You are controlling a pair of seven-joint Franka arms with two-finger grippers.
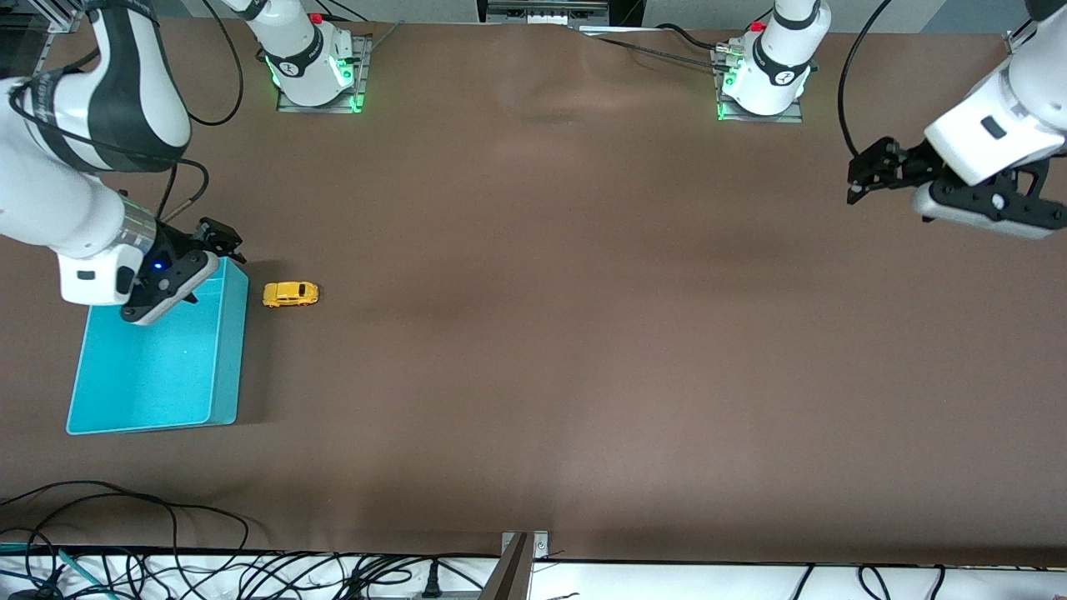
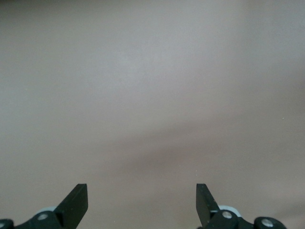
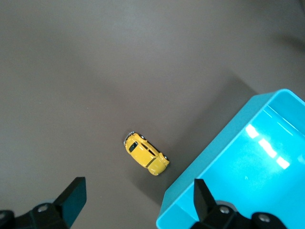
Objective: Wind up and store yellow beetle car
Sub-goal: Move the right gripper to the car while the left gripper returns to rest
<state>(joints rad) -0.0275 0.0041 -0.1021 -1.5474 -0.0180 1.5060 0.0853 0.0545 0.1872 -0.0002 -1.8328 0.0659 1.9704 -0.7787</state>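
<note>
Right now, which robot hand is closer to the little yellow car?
The right gripper, hanging over the turquoise bin beside the yellow beetle car. The left gripper hangs over bare table at the left arm's end.

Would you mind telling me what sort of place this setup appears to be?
Most likely a robotics lab: two arms bolted to a brown-covered table, loose cables along its near edge, and staged props, a yellow beetle car beside a turquoise bin.

No text, label, brand, number or sign can be read on anything in these views; small marks on the arms are illegible.
</note>
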